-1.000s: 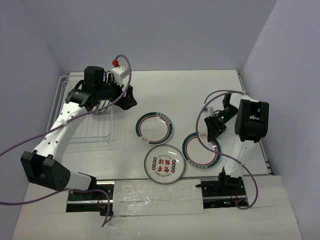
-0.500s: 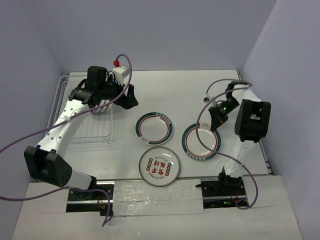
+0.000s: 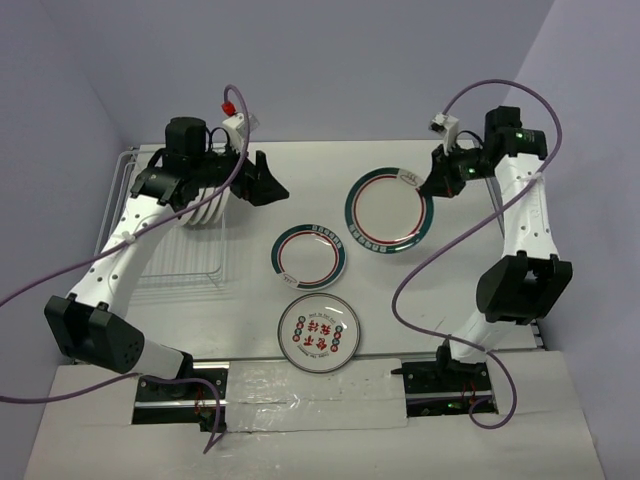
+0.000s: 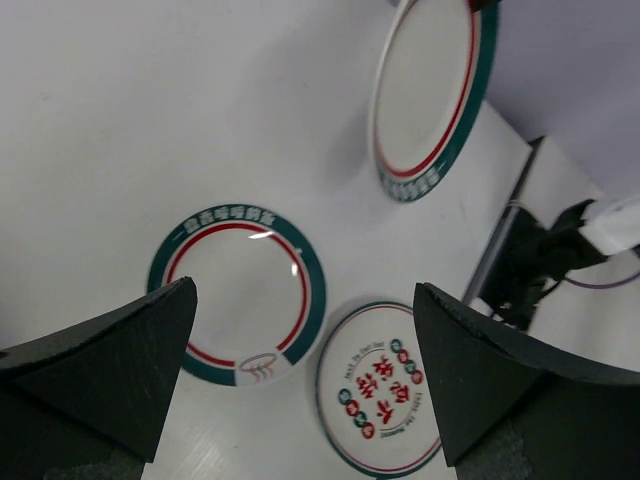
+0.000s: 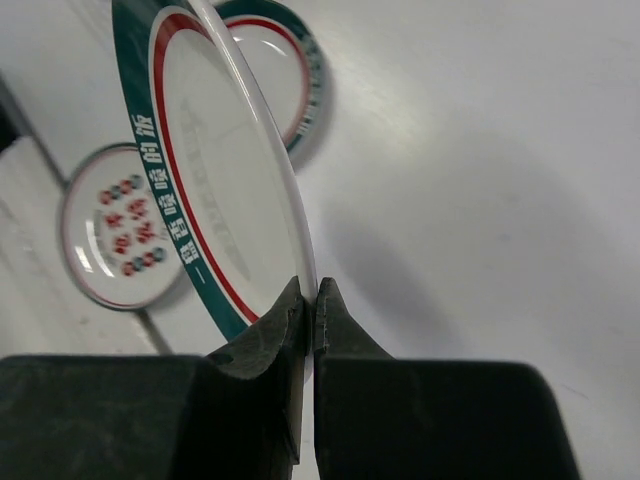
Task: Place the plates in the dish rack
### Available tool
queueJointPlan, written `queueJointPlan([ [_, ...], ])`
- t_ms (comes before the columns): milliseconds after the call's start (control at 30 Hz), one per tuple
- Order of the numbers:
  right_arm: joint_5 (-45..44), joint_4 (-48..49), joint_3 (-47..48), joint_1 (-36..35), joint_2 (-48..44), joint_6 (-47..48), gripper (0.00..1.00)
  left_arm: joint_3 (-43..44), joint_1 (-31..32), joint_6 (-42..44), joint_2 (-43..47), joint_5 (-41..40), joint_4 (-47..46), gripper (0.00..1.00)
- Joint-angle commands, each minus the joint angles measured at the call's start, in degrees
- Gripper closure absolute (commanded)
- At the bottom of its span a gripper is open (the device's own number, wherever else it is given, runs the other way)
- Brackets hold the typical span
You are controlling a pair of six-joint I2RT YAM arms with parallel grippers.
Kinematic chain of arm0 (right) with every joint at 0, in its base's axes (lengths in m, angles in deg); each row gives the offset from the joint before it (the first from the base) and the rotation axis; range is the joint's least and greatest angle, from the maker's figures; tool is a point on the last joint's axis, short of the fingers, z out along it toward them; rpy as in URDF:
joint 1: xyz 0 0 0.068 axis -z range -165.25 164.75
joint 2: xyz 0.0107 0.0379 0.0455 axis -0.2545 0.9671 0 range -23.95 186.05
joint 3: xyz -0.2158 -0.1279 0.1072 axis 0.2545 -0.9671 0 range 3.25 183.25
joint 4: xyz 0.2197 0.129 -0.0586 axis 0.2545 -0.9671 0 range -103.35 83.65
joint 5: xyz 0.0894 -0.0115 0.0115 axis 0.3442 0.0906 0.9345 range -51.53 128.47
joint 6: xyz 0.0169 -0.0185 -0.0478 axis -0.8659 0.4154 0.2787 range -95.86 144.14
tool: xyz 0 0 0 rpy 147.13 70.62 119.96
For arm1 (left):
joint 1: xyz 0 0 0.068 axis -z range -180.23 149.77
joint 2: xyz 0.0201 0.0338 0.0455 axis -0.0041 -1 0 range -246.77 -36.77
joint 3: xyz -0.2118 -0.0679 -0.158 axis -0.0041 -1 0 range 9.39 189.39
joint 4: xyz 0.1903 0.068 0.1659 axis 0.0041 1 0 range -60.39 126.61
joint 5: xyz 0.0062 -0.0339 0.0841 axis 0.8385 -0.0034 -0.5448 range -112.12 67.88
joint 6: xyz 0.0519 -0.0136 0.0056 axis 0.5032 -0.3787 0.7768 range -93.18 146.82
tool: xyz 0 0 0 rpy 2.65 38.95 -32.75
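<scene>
The held plate (image 5: 215,170) is looking smooth and shiny. The table (image 5: 480,150) is looking white and dull. The black fingers (image 5: 262,345) are looking matt.

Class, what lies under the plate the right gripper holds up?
Only bare table and the shadow of the plate show; the right gripper pinches its rim. Its underside is hidden.

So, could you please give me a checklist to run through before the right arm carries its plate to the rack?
1. Right hand shut on the held plate's rim: ok.
2. Held plate off the table: ok.
3. Left hand open: ok.
4. Way to the rack free: probably not ok, the left hand hangs by its far end.
5. Free slot in the rack: cannot tell.
6. Green plate and red plate flat on the table, apart: ok.
</scene>
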Motion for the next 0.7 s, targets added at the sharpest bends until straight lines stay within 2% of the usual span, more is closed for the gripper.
queueJointPlan([
  [0,9.3,3.9,-2.6,-3.8,-3.5,-10.6,1.00,2.2,0.2,-6.0,-0.3,11.6,-5.8,0.01],
  [267,12.2,12.0,-4.7,-12.1,-4.5,-20.5,1.00,1.9,2.3,-6.0,-1.0,10.9,-4.9,0.01],
  [500,13.2,12.1,-2.9,-16.5,-3.7,-22.7,1.00,-0.5,4.0,-5.1,-1.2,9.5,-4.5,0.02],
  [667,12.8,13.6,-2.8,-17.9,-4.6,-24.7,1.00,-0.4,4.8,-4.5,-2.0,8.7,-3.8,0.07],
])
